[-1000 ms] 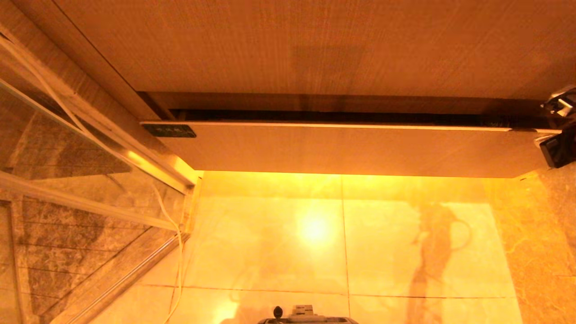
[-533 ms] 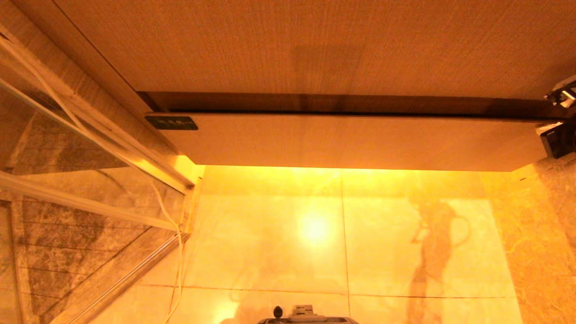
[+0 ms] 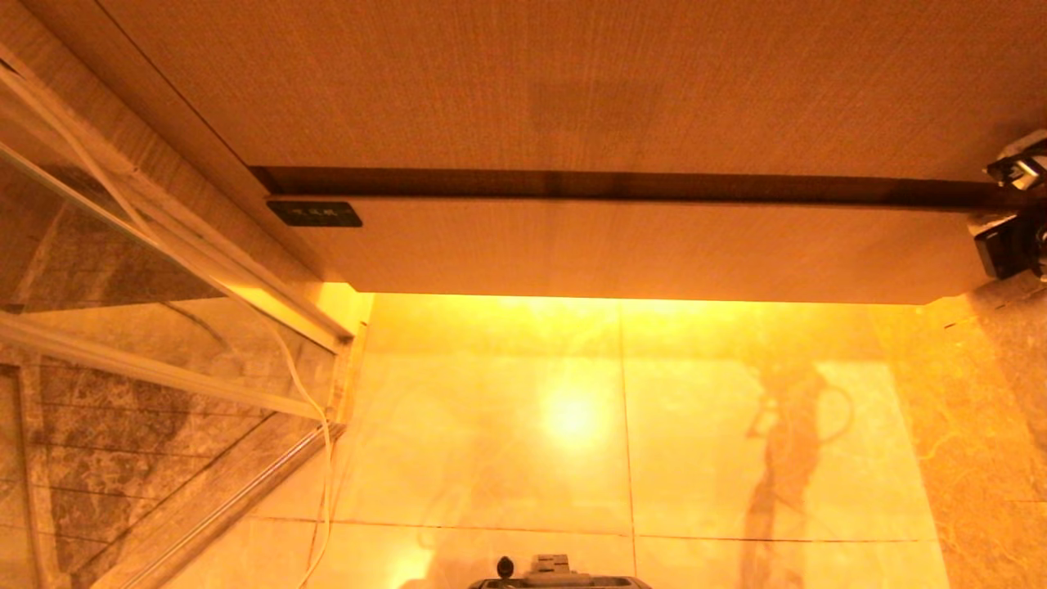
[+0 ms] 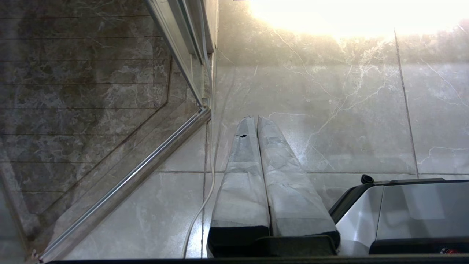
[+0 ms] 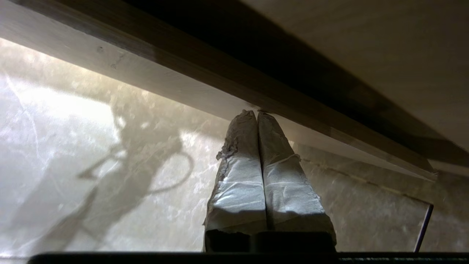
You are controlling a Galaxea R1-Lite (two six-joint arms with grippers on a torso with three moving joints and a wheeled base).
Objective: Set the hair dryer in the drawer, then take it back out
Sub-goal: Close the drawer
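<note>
Right hand (image 5: 256, 114) (fingers pressed together, empty) touches the nearly closed drawer (image 3: 638, 245) front's right end

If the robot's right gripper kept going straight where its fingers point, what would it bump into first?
Probably the light-wood drawer front. The shut right gripper has its tips at that board's edge, maybe already touching; depth is hard to judge.

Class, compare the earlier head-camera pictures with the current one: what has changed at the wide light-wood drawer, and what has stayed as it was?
The wide light-wood drawer has slid in under the wood countertop; the dark gap along its top has narrowed. The right gripper, fingers shut, followed at the drawer's right end, its tips at the front's edge. The left gripper hangs shut over the tiled floor. No hair dryer is in view.
</note>
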